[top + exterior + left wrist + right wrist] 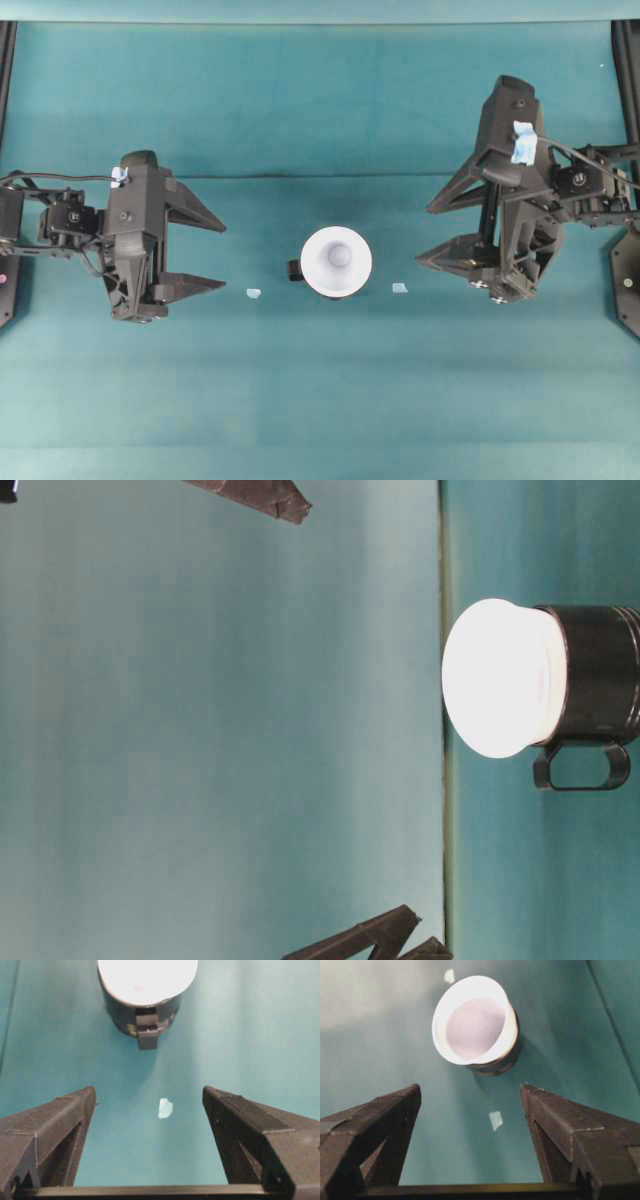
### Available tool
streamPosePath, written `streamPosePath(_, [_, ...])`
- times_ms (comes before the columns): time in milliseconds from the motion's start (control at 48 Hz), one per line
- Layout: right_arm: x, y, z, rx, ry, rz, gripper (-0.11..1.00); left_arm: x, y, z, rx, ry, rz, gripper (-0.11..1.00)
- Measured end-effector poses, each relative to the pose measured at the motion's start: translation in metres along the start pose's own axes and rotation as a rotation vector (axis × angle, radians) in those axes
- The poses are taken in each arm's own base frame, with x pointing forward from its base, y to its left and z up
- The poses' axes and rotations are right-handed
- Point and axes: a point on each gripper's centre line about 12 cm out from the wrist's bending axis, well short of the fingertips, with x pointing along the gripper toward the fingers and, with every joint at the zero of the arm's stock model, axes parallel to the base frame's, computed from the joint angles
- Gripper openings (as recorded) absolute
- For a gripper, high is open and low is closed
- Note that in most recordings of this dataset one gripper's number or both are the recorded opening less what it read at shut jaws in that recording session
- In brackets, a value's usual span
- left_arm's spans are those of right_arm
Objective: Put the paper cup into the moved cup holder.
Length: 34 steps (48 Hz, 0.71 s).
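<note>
The paper cup is seen seated upright in the cup holder, straight ahead of both sets of jaws; the left gripper and right gripper are spread wide, nothing held; the right appears slightly nearer.

White cup, blk holder

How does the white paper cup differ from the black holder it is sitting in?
The white paper cup is matte white; the glossy black round cup holder is dark and shiny. The paper cup's rim flares wider than the cup holder's mouth. The cup holder has a small side handle; the paper cup has none. Both are round, open-topped and upright, one nested in the other.
</note>
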Motion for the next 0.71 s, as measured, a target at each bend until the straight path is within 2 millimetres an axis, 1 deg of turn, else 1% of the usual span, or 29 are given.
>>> streamPosePath(313, [0.0,-0.001,-0.004,-0.004,0.006,-0.002,0.86,0.0,0.0,0.0,-0.001,0.002,0.001,0.88])
streamPosePath(708, [-0.012,-0.003,-0.011,-0.003,-0.017,0.006,0.86,0.0,0.0,0.0,-0.002,0.002,0.0,0.88])
